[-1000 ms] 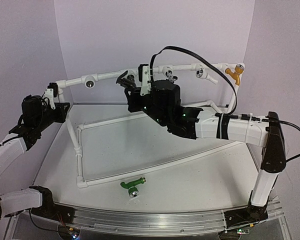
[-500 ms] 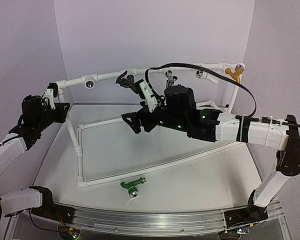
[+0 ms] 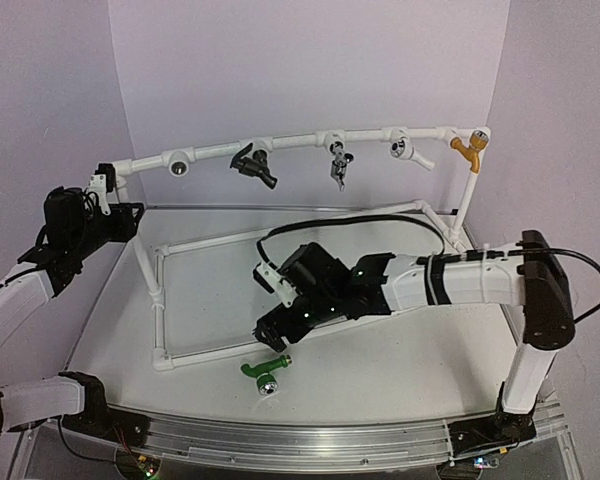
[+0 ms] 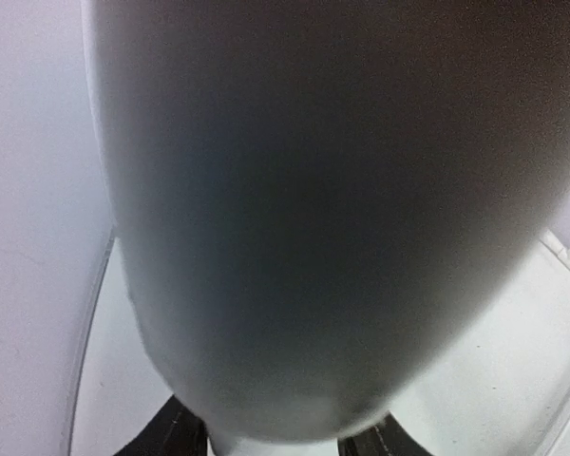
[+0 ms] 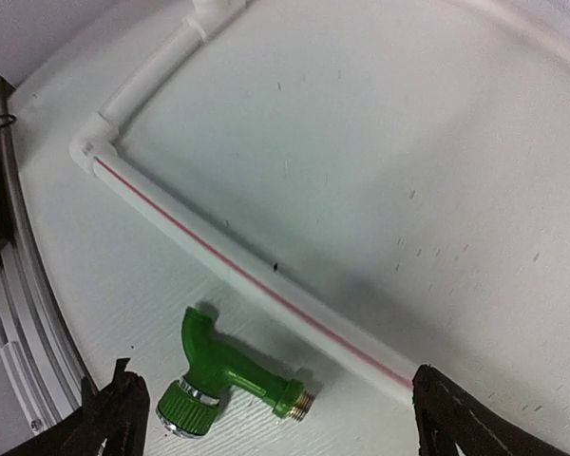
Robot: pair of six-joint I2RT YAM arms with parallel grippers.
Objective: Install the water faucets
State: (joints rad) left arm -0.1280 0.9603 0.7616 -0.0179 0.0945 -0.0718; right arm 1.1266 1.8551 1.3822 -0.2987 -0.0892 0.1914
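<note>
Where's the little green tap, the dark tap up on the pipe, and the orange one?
green tap (image 5: 236,369): right wrist view, its green body.
dark tap (image 3: 255,165): top external view, its middle.
orange tap (image 3: 467,150): top external view, its curved spout.

— Any lettering, labels or numbers to read?
— None legible in any view.
— Nothing on the green faucet (image 5: 230,375)?
— No brand, no figures to make out there.
— And the white pipe (image 5: 256,282) beside it?
— Only a thin red stripe along its length, without letters or digits.
</note>
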